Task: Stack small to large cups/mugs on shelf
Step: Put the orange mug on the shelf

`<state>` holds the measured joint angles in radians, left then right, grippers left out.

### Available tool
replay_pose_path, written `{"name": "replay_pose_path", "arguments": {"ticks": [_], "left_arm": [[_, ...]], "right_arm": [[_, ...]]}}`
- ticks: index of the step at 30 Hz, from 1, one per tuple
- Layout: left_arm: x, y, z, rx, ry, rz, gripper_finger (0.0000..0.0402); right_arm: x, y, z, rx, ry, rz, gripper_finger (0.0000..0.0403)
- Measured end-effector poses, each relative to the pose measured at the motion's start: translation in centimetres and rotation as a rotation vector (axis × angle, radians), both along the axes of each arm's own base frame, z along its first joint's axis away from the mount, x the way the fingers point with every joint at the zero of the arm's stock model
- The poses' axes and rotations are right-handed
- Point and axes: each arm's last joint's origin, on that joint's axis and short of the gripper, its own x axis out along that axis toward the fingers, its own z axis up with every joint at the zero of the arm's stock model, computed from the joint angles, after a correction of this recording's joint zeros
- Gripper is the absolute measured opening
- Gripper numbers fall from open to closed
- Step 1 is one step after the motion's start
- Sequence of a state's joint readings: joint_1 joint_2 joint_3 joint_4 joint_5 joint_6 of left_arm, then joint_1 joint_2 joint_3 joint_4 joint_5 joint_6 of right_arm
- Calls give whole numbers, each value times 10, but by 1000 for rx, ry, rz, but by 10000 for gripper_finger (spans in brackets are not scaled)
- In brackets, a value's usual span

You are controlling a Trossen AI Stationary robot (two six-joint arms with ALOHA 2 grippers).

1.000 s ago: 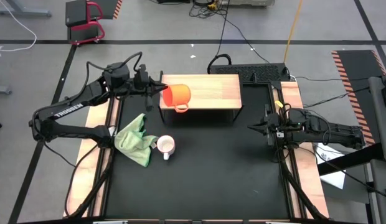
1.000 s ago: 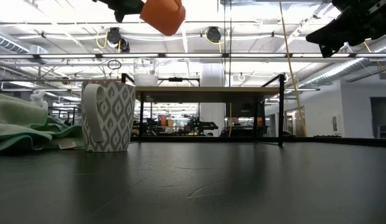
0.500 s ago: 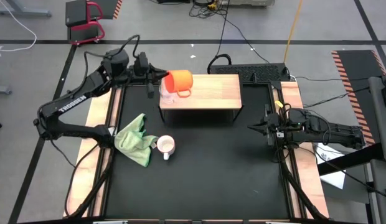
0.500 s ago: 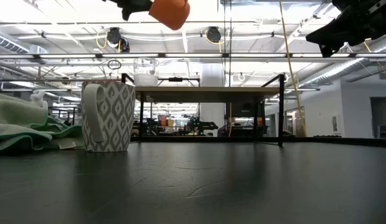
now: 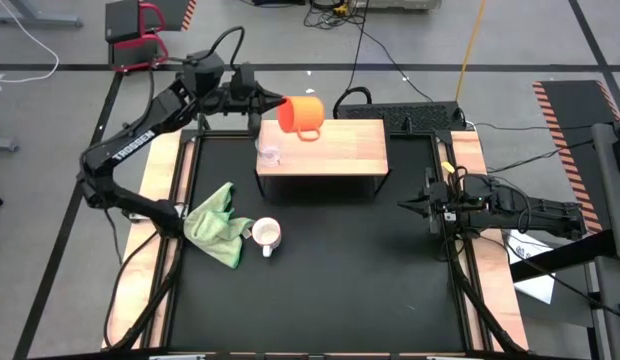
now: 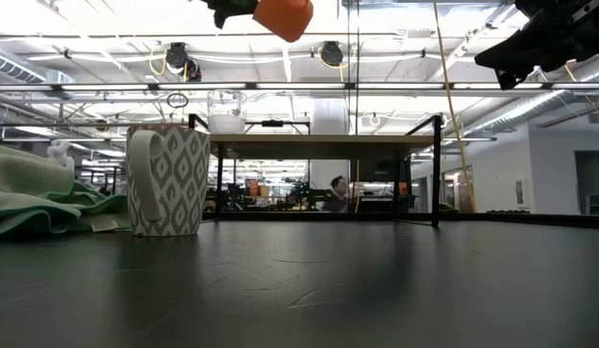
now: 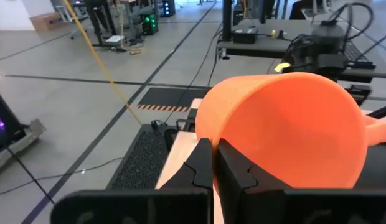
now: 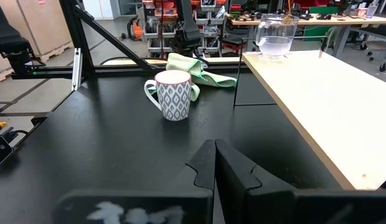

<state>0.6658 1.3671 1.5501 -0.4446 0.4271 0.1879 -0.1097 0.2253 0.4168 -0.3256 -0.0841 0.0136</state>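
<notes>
Left gripper (image 5: 262, 101), upper left of frame, clamped on orange mug (image 5: 302, 112) raised over shelf's (image 5: 340, 150) back-left edge. Glass cup (image 5: 268, 153) at shelf's left end. White mug (image 5: 266, 234) beside green cloth (image 5: 216, 224), lower left; black mat open rightward. Right gripper (image 5: 415, 205) at mat's right edge, jaws together.
</notes>
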Motion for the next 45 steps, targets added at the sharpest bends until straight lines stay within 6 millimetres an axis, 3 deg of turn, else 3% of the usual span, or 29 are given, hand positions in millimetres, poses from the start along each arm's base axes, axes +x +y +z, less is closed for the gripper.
{"name": "replay_pose_path", "arguments": {"ticks": [13, 27, 45], "left_arm": [[5, 25, 29, -31, -33, -21, 1], [28, 45, 37, -73, 124, -84, 1], [54, 62, -4, -69, 417, -136, 1]], "right_arm": [[0, 0, 0, 1, 1, 0, 0], [0, 0, 0, 1, 1, 0, 0], [0, 0, 0, -2, 0, 0, 0]]}}
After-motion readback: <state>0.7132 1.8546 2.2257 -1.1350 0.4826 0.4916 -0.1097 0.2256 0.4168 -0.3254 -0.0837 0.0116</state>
